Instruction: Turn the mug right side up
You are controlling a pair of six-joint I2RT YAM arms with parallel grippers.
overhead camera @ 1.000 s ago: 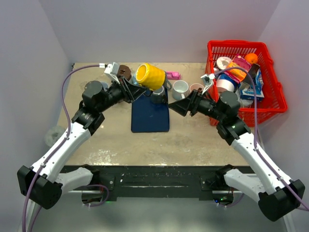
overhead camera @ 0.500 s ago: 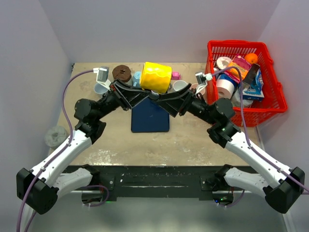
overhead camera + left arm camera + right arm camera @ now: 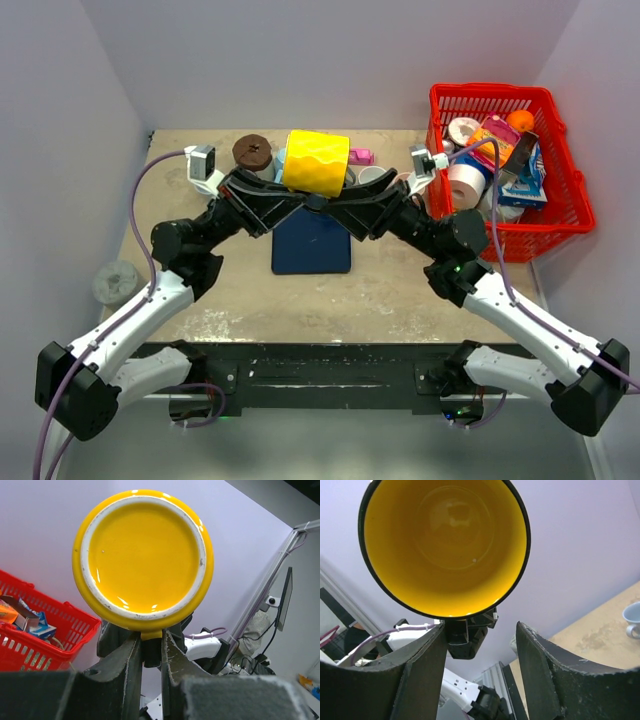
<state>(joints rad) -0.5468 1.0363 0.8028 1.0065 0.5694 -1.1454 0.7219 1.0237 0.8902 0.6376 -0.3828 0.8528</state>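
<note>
The yellow mug (image 3: 316, 163) is held in the air above the blue mat (image 3: 311, 250), lying on its side. In the left wrist view I see its glazed base (image 3: 144, 555); in the right wrist view I see into its open mouth (image 3: 445, 545). My left gripper (image 3: 297, 201) is shut on the mug's handle, which sits pinched between the fingers (image 3: 150, 639). My right gripper (image 3: 333, 203) is open just below the mug's mouth side, its fingers apart (image 3: 480, 647) and not touching the mug.
A red basket (image 3: 562, 215) full of items stands at the right. A brown disc (image 3: 252, 151), a pink object (image 3: 361, 156) and several cups (image 3: 376, 176) stand along the back of the table. A grey object (image 3: 115, 281) lies off the left edge.
Both arms rose and came together over the mat. The left gripper turned the mug so its side faces the top camera. The right gripper moved left up to the mug.
</note>
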